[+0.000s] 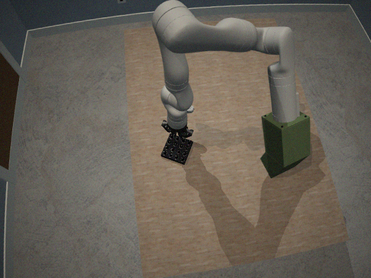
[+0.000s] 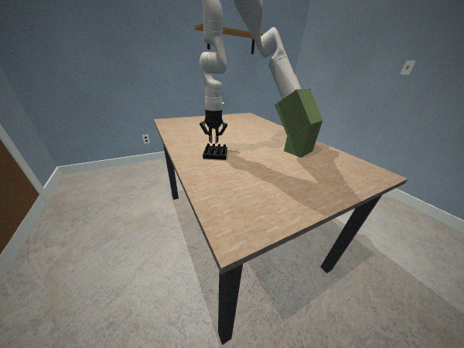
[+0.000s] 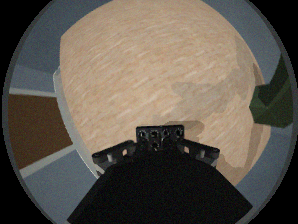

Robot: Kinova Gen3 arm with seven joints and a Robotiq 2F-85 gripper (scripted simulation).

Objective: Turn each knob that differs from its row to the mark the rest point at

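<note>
The black knob box stands on its feet on the wooden table, near the table's left edge; it also shows in the exterior view. Its knobs are too small for me to read lines or names. My gripper points straight down over the edge of the box that faces the arm, with its fingertips just above the knob tops. The fingers stand a narrow gap apart with nothing between them. In the wrist view the gripper's dark body and the table show; the box is partly hidden.
The arm's green pedestal stands on the table to the right of the box, well apart from it. The table's edge runs close beside the box. A brown door is at the far left.
</note>
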